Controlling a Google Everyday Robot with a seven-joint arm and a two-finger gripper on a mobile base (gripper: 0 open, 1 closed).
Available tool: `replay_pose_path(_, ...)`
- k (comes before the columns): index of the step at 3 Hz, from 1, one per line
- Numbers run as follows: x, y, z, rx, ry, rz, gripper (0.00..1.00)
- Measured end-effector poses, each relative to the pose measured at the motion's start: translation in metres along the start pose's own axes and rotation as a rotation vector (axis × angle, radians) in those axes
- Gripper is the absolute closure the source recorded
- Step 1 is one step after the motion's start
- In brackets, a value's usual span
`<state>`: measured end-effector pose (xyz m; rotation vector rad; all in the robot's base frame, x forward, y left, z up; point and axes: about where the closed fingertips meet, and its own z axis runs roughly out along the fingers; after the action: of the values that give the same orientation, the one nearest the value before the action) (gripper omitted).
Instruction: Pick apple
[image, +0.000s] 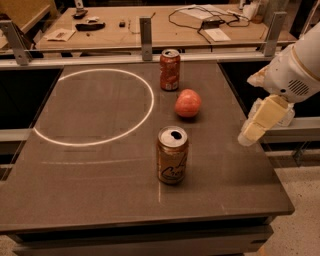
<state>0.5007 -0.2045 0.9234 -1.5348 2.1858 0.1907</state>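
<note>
My gripper (250, 134): at the right edge of the frame, over the right rim of the table (100, 195), well apart from the apple (188, 103).
Open lane: bare tabletop runs from my gripper leftward to the apple's right side.
Red can (170, 69): upright just upper left of the apple, near it but not touching; it crowds that side.
Orange-gold can (172, 155): upright below the apple, lower centre of the frame, apart from it; it blocks a way in from the front.
White circle (152, 100): flat marking on the left half, a wide passable area.
Rail post (145, 31): upright at the top edge, walling the back.
</note>
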Motion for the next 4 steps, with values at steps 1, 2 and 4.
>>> replay_pose_path(1,-0.011,-0.021,0.04,-0.004,-0.038,0.012,0.0)
replay_pose_path(2,-0.011,-0.021,0.04,-0.004,-0.038,0.012,0.0)
replay_pose_path(4,-0.015,-0.05,0.079,0.007,0.002,0.11,0.0)
